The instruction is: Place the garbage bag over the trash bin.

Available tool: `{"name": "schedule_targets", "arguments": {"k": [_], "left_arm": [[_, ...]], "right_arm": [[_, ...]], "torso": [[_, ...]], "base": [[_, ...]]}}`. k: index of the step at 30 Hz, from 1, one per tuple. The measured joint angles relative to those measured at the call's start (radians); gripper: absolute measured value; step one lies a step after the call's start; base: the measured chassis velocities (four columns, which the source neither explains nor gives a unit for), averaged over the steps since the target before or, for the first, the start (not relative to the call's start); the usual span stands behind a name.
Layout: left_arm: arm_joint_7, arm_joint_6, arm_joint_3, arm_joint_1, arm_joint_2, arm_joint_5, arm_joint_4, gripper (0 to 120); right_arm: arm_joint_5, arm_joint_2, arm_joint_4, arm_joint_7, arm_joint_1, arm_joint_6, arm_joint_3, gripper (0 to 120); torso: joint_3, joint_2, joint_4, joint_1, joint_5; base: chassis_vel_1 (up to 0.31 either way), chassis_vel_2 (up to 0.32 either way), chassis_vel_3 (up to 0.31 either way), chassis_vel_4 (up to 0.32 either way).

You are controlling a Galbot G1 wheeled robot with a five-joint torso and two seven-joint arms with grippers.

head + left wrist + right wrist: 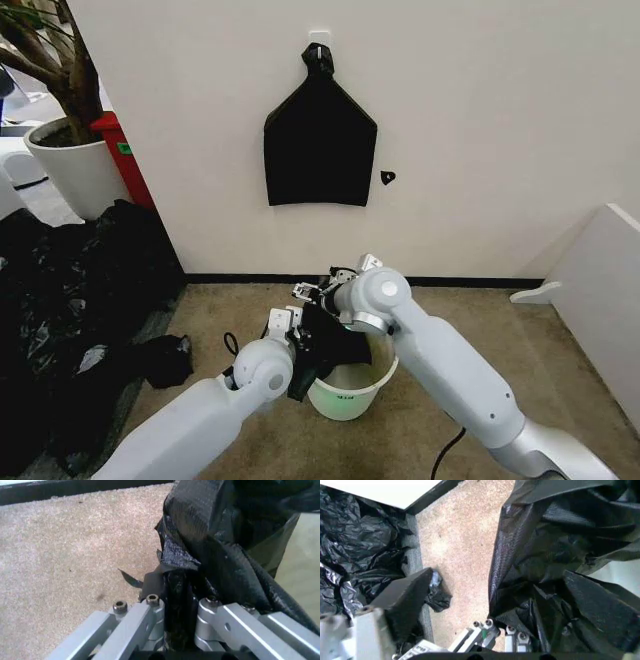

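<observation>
The garbage bag [335, 338] hangs bunched at lower centre of the head view, draped over the far-left part of the trash bin [350, 392] rim, whose near side is bare. The left end effector [175, 609] is clenched on a fold of the film at the bag's left edge, and the right end effector [501, 633] is still wide open by the bag. Holding two sides would probably let the arms stretch the mouth open over the rim. Black plastic sheeting [60, 300] lies at left.
</observation>
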Motion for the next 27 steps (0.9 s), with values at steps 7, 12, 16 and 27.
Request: {"name": "schedule_targets", "arguments": {"k": [7, 12, 16, 27], "left_arm": [[0.001, 0.0, -0.003, 0.002, 0.001, 0.001, -0.003, 6], [0.002, 0.0, -0.007, 0.004, 0.0, 0.001, -0.002, 6], [0.003, 0.0, -0.01, 0.007, -0.001, 0.004, -0.002, 6], [0.011, -0.001, -0.014, 0.014, -0.001, 0.018, -0.002, 6]], "right_arm": [[-0.024, -0.006, -0.012, -0.009, -0.01, -0.001, -0.008, 65], [-0.029, -0.019, 0.0, -0.01, -0.015, -0.001, -0.01, 49], [-0.044, -0.024, -0.001, -0.016, -0.02, -0.001, -0.011, 32], [-0.071, -0.019, -0.01, -0.031, -0.027, -0.001, -0.014, 0]], "torso": [[0.0, 0.0, -0.0002, 0.0, -0.0001], [0.0, 0.0, -0.0002, 0.0, -0.0001], [0.0, 0.0, -0.0002, 0.0, -0.0001], [0.0, 0.0, 0.0001, 0.0, 0.0]], "base": [[0.0, 0.0, 0.0, 0.0], [0.0, 0.0, 0.0, 0.0], [0.0, 0.0, 0.0, 0.0], [0.0, 0.0, 0.0, 0.0]]}}
